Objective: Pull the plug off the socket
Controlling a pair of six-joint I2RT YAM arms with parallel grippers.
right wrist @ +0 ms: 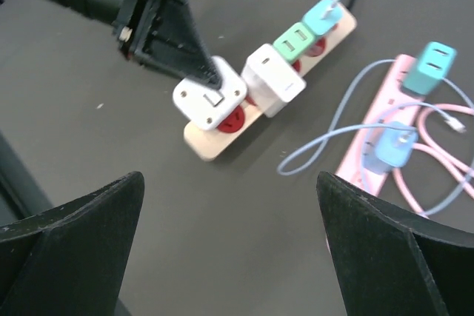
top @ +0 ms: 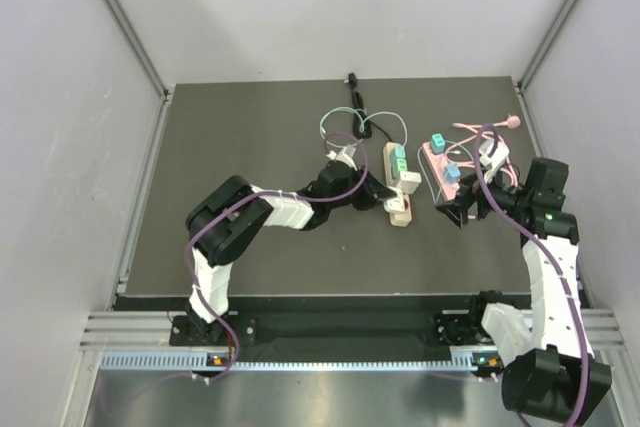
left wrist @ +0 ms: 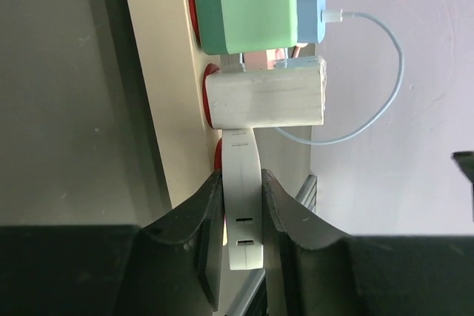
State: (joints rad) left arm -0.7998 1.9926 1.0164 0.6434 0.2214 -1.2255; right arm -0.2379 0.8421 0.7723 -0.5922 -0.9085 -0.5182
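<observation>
**Gripping the white plug on a dark counter**

Standing by the rig, I see a dark grey, matte counter closed in by pale, plain walls on the left, right and far sides, with thin metal posts in the far corners. A ribbed metal rail runs along the near edge, where both arm bases are bolted.

Near the middle of the counter lies a beige power strip with red sockets, running from far to near. At its near end sits the white plug, resting on the strip. The left tool comes at it from the left and is closed on it: the wrist view shows one dark finger pressed to each side of the plug's body. Just beyond it on the same strip stand a white cube adapter, a green charger and a small blue charger with a thin pale cable looping away.

To the right, well apart from the beige strip, a pink power strip lies with a tangle of pink and pale cables and two bluish chargers on it. The right tool hangs just near of it, its fingers spread wide and holding nothing.

A black cable lies at the far edge of the counter.
</observation>
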